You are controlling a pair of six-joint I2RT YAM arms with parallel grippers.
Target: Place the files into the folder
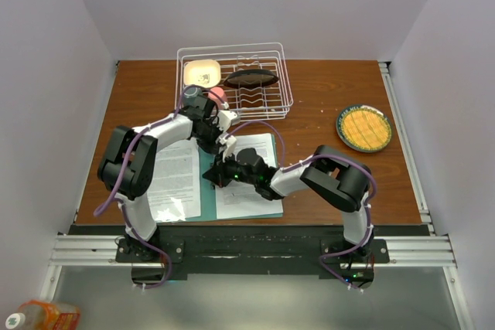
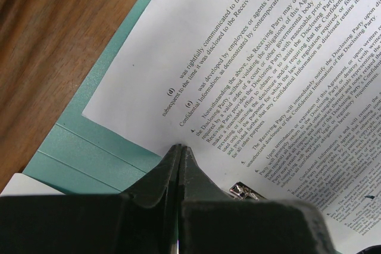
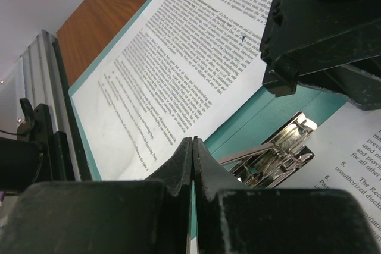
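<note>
The teal folder (image 1: 206,161) lies open on the table's near middle, with one printed file (image 1: 174,179) on its left half and another file (image 1: 251,187) on its right half. A metal clip (image 3: 280,150) sits at the spine. My left gripper (image 1: 219,147) is shut, most likely with the edge of a page between its fingers. In the left wrist view its tips (image 2: 180,147) rest at the edge of a file (image 2: 268,57), beside the folder (image 2: 89,153) and the clip (image 2: 244,191). My right gripper (image 1: 210,176) is shut too. Its tips (image 3: 193,141) are low over the spine next to the left file (image 3: 178,57).
A white wire rack (image 1: 234,79) at the back holds a cream dish (image 1: 201,75) and a dark dish (image 1: 250,78). A plate with a yellow waffle-like item (image 1: 363,129) lies at the right. The table's metal rail (image 1: 247,249) runs along the near edge.
</note>
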